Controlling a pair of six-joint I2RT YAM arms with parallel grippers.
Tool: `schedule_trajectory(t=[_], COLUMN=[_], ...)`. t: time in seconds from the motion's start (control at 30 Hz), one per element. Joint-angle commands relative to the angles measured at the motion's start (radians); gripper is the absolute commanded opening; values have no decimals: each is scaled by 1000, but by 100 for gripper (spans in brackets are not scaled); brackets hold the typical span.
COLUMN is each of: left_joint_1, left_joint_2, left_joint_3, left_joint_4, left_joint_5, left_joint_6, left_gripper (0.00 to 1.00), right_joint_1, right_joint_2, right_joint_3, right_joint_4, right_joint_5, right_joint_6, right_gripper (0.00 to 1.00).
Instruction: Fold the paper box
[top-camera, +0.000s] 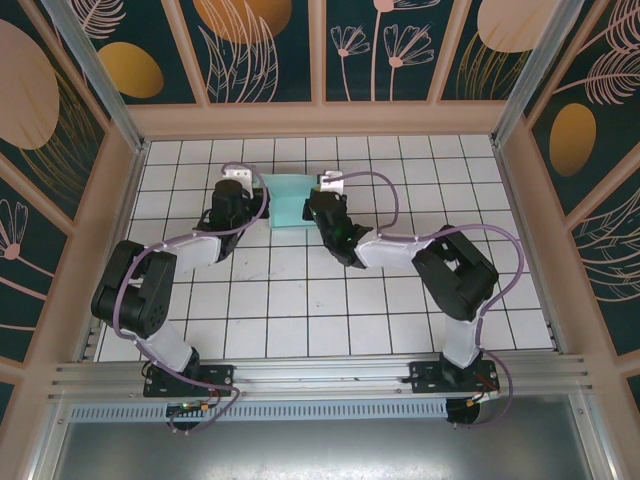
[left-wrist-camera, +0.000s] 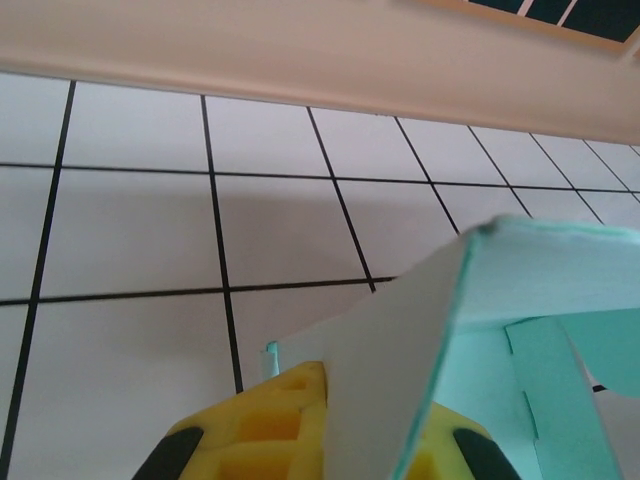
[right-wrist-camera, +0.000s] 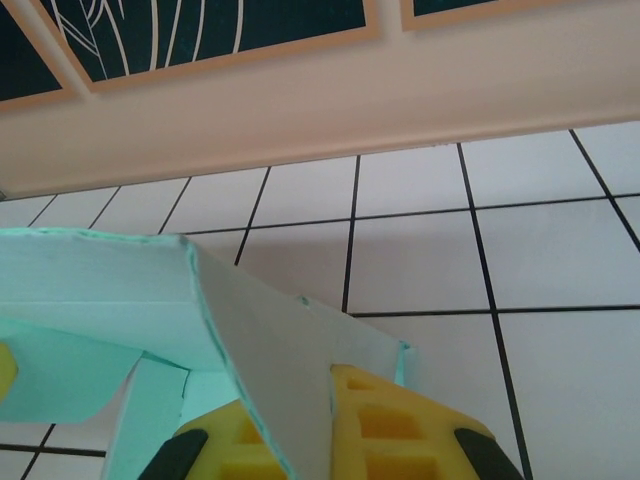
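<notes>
On the white tiled worktop (top-camera: 300, 300), far middle, the paper box (top-camera: 288, 208) stands half raised off the tiles: pale turquoise card, whitish inside, with creased panels and hanging flaps. The left claw (left-wrist-camera: 345, 435) and the right claw (right-wrist-camera: 312, 437) each pinch one side panel.

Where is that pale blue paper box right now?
In the overhead view the paper box is at the far middle of the tiled table, held between the left gripper on its left edge and the right gripper on its right.
</notes>
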Motion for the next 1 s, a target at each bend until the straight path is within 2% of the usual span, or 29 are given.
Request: schedule_trajectory(t=[0.0,0.4,0.77,0.83,0.87,0.97], left_joint_1=[-10,-37,-68,-68,-68,-68], left_joint_2=[-4,-24,-27,-31,-33,-36], left_joint_3=[-43,-170,-244,-246,-246,-245], left_joint_4=[139,274,393,388,383,369], left_joint_5=[-7,-87,-97,-104,-108,-120], left_joint_6=[-103,-191,-155,-143,-139,-118], left_gripper=[0,0,0,0,0,0], right_joint_1=[14,61,92,90,89,82], right_joint_2=[20,49,65,53,47,5], right_joint_3=[-60,-186,-250,-247,-247,-255], right_joint_4=[168,336,466,485,489,486], right_joint_5=[60,105,101,88,76,30], right_joint_6=[13,-27,-85,-115,-126,-130], right_gripper=[0,0,2,8,15,44])
